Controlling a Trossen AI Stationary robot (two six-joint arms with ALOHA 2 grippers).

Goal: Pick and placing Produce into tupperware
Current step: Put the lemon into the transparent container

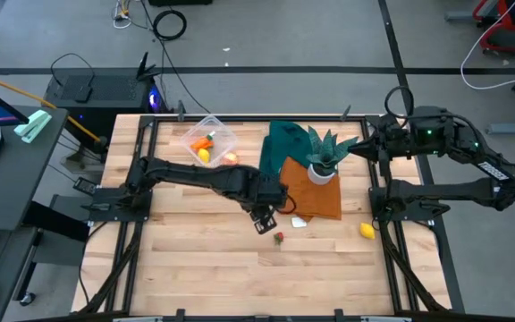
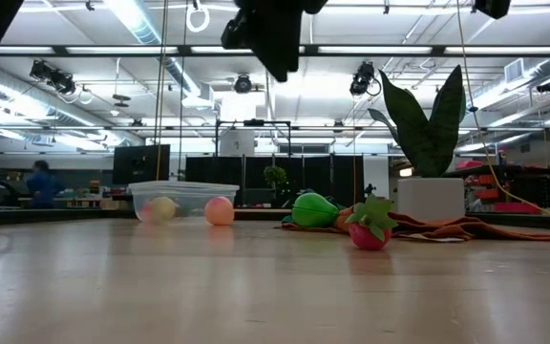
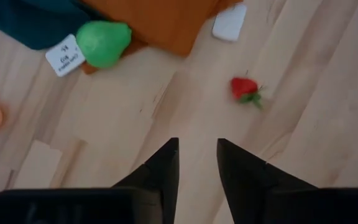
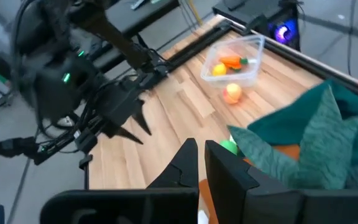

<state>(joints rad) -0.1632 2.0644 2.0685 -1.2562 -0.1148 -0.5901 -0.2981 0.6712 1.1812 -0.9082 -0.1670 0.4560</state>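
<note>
My left gripper (image 1: 265, 220) (image 3: 197, 148) hangs open above bare wood near the table's middle, pointing steeply down, with nothing between its fingers. A red berry (image 3: 243, 88) (image 1: 279, 238) lies on the wood just to the near side of it. A green piece (image 3: 103, 42) rests against the orange cloth's edge. The clear tupperware (image 1: 209, 141) (image 4: 234, 59) stands at the far left and holds an orange carrot (image 4: 231, 61) and a yellow piece (image 4: 218, 70). A peach (image 1: 231, 159) lies on the wood beside it. Another yellow piece (image 1: 367, 231) lies at the right. My right gripper (image 4: 201, 150) waits shut, raised at the far right.
A spiky plant in a white pot (image 1: 323, 161) stands on an orange cloth (image 1: 316, 192), with a teal cloth (image 1: 284, 148) behind it. Two white cards (image 3: 230, 22) (image 3: 63, 55) lie by the cloths. Bare wood stretches toward the near edge.
</note>
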